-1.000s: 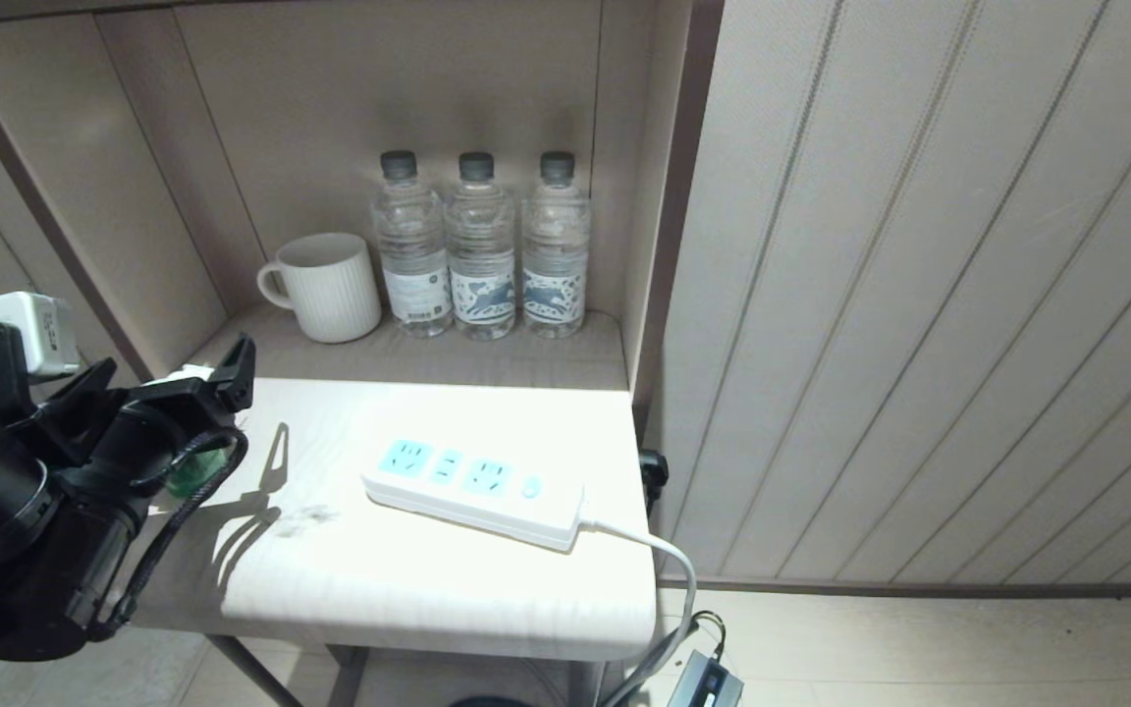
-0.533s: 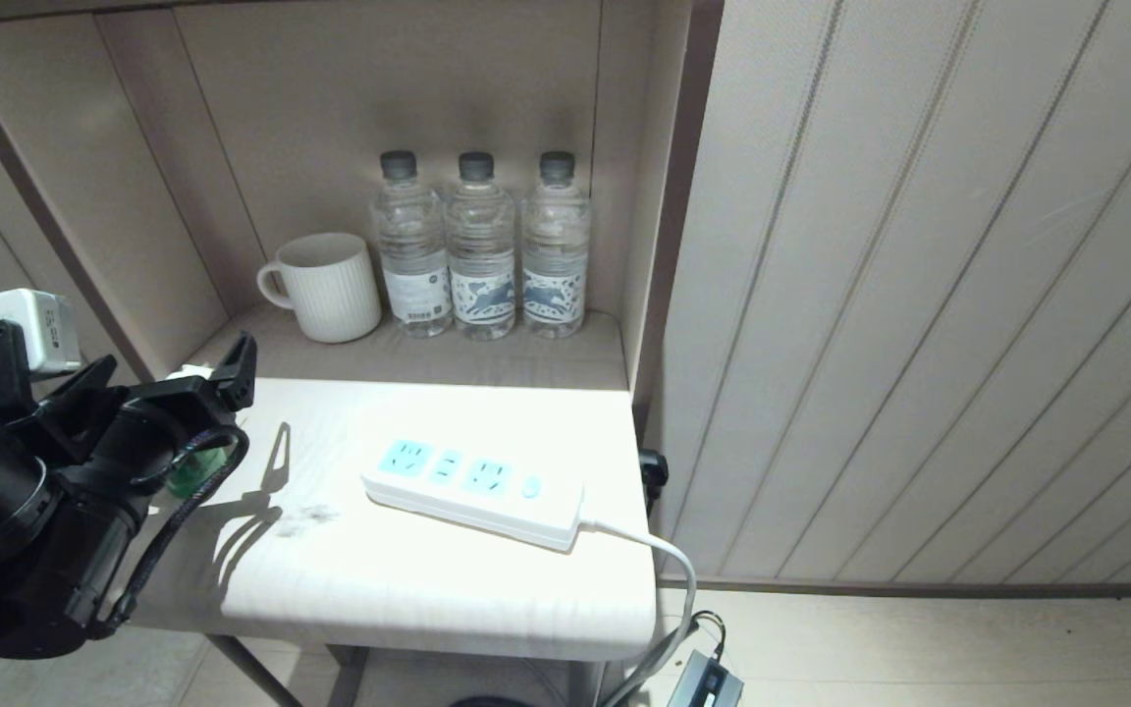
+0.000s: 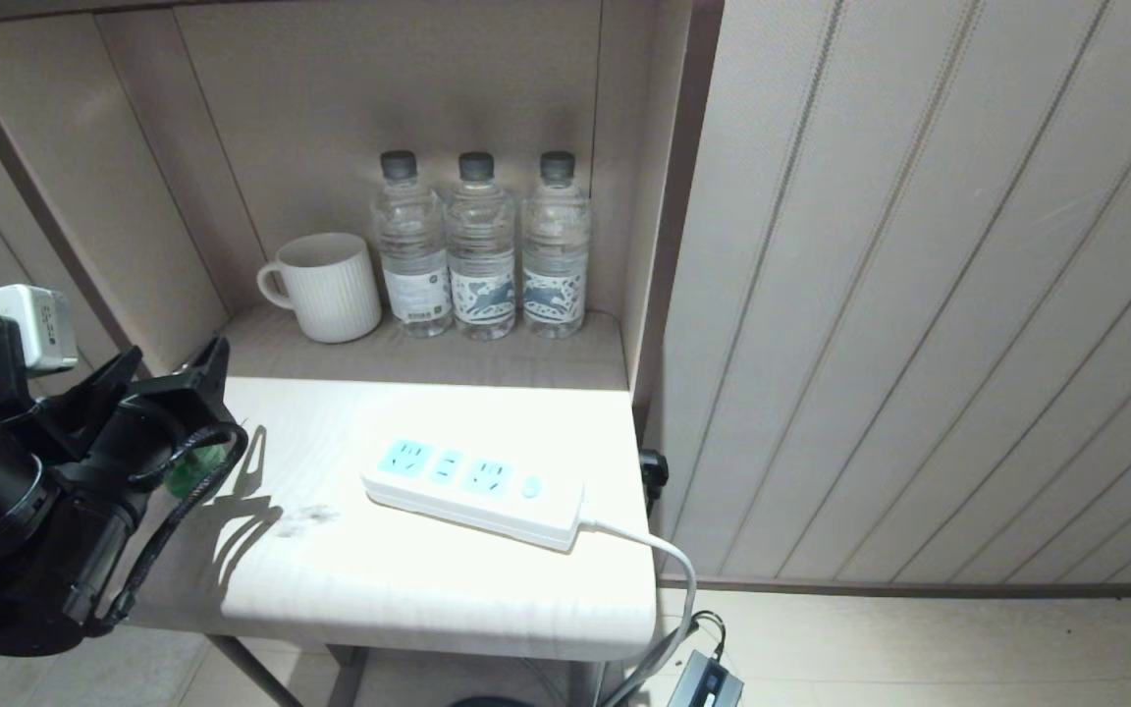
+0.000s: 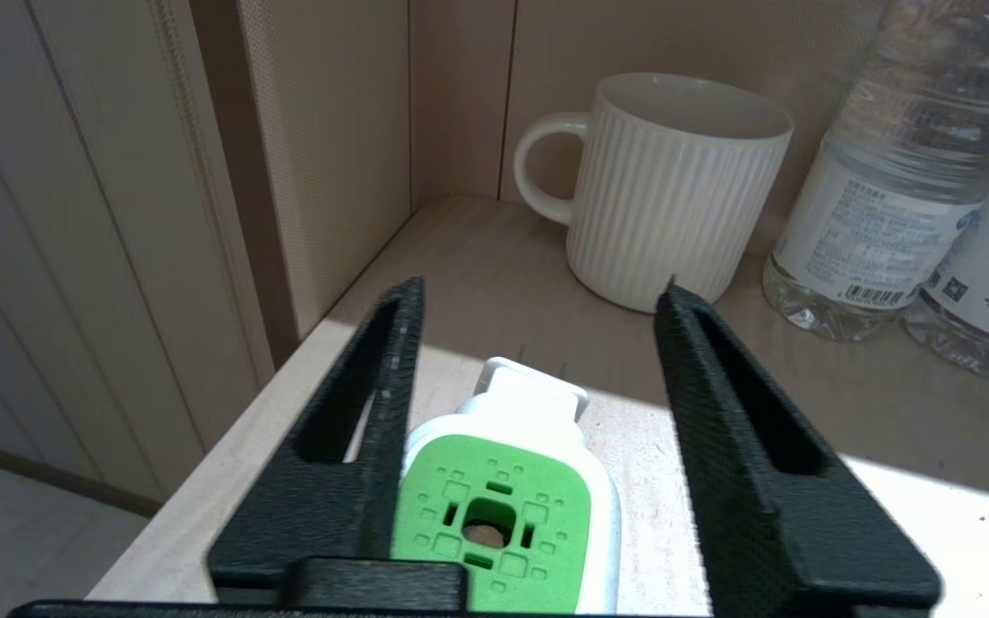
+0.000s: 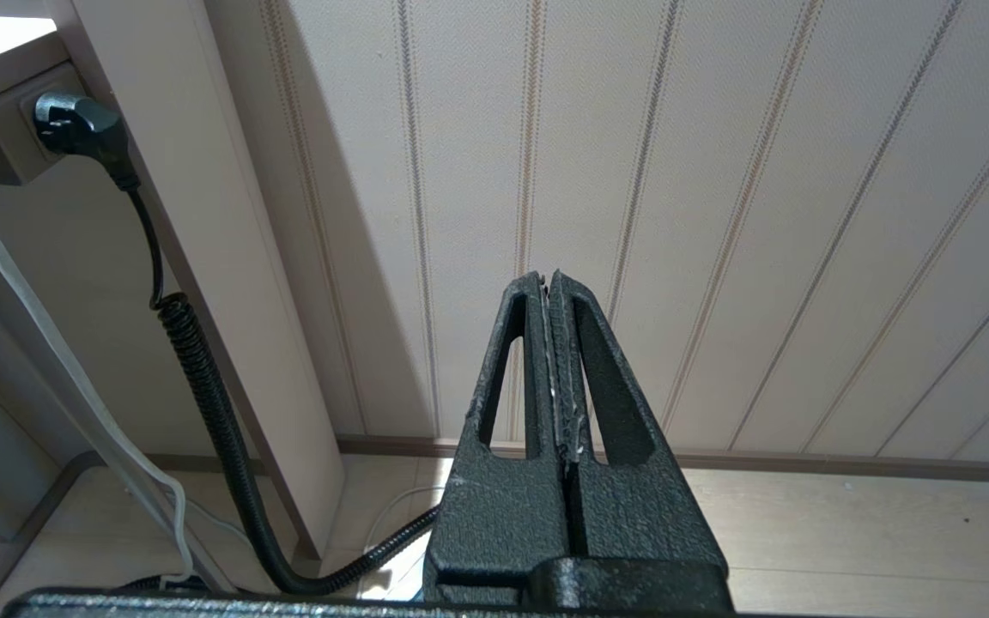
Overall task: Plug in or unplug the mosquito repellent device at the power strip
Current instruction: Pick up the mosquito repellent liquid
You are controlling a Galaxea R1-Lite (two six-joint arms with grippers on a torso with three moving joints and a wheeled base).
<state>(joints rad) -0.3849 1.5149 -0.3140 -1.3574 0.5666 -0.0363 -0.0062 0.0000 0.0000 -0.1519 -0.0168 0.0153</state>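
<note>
The mosquito repellent device (image 4: 494, 506) stands upright at the left edge of the small white table (image 3: 408, 589), its white head and green top face between the fingers of my left gripper (image 4: 542, 287). One finger touches its side, and a gap of bare table shows between it and the other finger. In the head view only its green bottle (image 3: 194, 471) peeks out under the left gripper (image 3: 173, 373). The power strip (image 3: 472, 486) lies in the middle of the table with nothing plugged into its sockets. My right gripper (image 5: 550, 279) hangs shut low beside the table, facing the panelled wall.
A white ribbed mug (image 3: 325, 287) and three clear water bottles (image 3: 479, 245) stand in the alcove behind the table. The strip's white cord (image 3: 669, 560) drops off the table's right edge. A black plug with a coiled cable (image 5: 82, 129) sits in the side of the unit.
The left gripper's fingers have drawn closer together around the device. The arm itself has stayed where it was. The right arm has not moved.
</note>
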